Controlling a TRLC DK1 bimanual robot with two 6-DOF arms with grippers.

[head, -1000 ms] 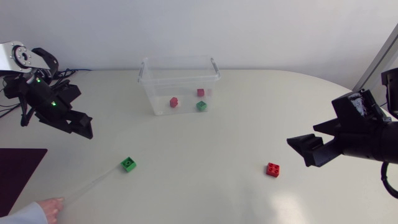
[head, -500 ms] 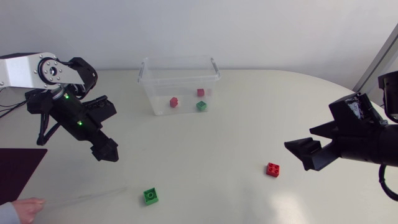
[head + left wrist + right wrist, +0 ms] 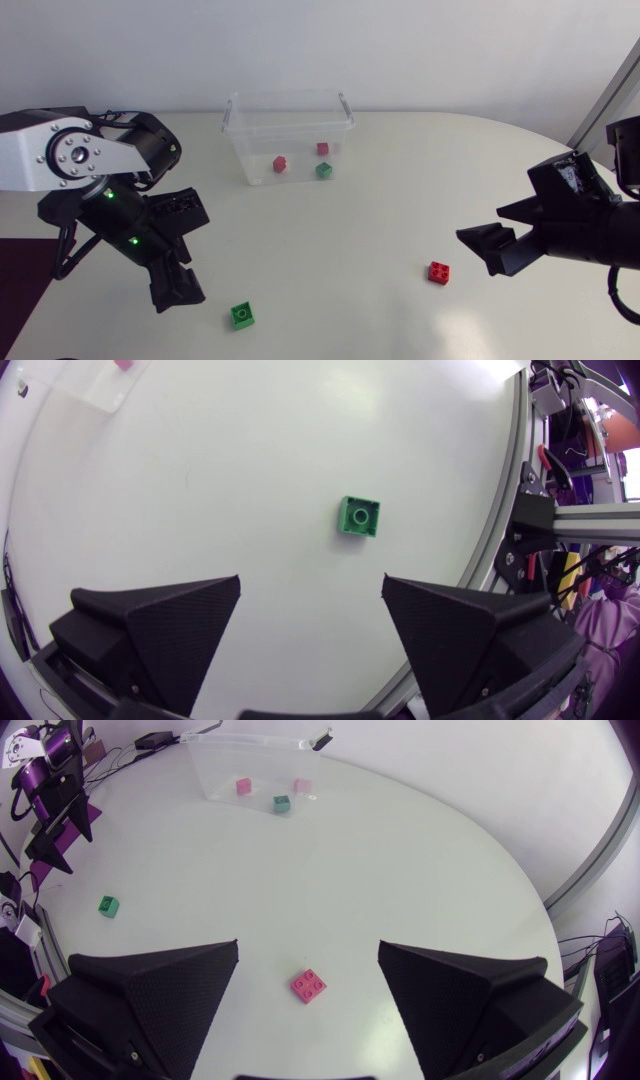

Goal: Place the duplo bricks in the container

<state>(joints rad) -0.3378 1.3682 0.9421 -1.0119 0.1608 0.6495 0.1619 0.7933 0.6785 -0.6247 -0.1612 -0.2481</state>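
A green brick (image 3: 241, 315) lies near the table's front edge, a little right of my left gripper (image 3: 190, 255). In the left wrist view this green brick (image 3: 359, 518) sits ahead of the open left gripper (image 3: 312, 585), nothing between its fingers. A red brick (image 3: 438, 272) lies on the table just left of and below my open right gripper (image 3: 485, 228). In the right wrist view the red brick (image 3: 308, 985) shows under the gap of the right gripper (image 3: 308, 950). The clear container (image 3: 290, 96) stands at the back, holding a red brick (image 3: 280, 163), a pink brick (image 3: 323, 148) and a green brick (image 3: 324, 170).
The table's curved edge (image 3: 560, 920) runs close behind the right arm. A dark mat (image 3: 15, 280) lies at the front left corner. The tabletop (image 3: 330, 240) between the container and the two loose bricks is bare.
My left arm has swung down and right toward the green brick. That brick was pushed toward the front edge by a person's stick, which has since withdrawn. The right arm barely moved.
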